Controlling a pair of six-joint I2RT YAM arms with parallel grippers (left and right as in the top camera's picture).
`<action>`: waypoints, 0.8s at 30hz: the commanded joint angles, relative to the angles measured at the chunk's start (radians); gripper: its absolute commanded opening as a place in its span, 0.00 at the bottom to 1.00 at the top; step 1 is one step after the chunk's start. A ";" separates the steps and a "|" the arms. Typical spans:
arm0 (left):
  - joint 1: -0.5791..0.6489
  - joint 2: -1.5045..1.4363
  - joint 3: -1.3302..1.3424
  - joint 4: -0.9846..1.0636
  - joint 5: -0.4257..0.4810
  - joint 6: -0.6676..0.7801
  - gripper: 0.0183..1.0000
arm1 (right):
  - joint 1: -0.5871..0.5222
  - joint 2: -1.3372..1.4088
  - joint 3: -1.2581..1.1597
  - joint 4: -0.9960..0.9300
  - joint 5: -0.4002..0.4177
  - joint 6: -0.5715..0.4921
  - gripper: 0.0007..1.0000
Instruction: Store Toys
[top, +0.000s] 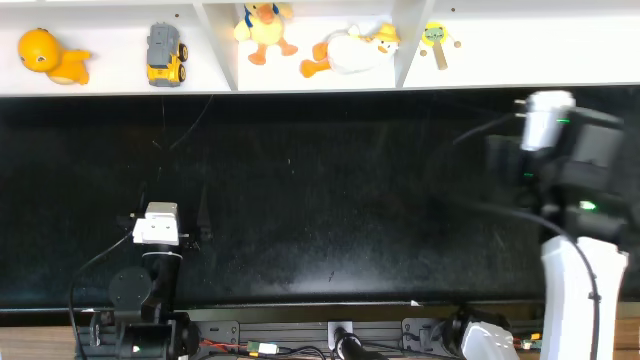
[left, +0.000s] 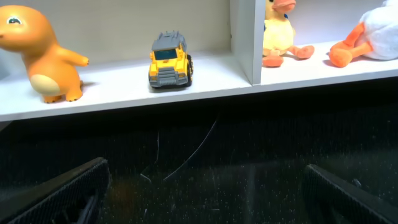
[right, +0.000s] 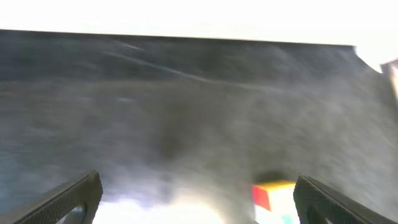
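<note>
White shelf (top: 500, 72) at the far edge of the black worktop (top: 320, 200): orange dinosaur (top: 50, 55) and yellow truck (top: 166, 55) in the left compartment; yellow duck (top: 265, 28) and white duck (top: 350, 52) in the middle; small figure (top: 437, 40) at right. Left gripper (left: 205, 186): jaws open, empty, facing the truck; right gripper (right: 199, 196): jaws open, what appears to be a multicoloured cube (right: 273, 200) seen between them.

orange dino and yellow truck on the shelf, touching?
Apart. The left wrist view shows a stretch of bare white shelf between the orange dino and the yellow truck; the top view shows the same gap.
</note>
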 joint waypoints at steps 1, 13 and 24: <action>-0.002 -0.012 -0.001 -0.005 -0.005 0.012 1.00 | -0.263 0.031 -0.005 -0.014 -0.177 -0.261 1.00; -0.002 -0.012 -0.001 -0.005 -0.005 0.012 1.00 | -0.793 0.198 -0.006 -0.055 -0.444 -0.746 0.99; -0.002 -0.012 -0.001 -0.005 -0.006 0.012 1.00 | -0.738 0.431 -0.006 0.090 -0.508 -0.731 1.00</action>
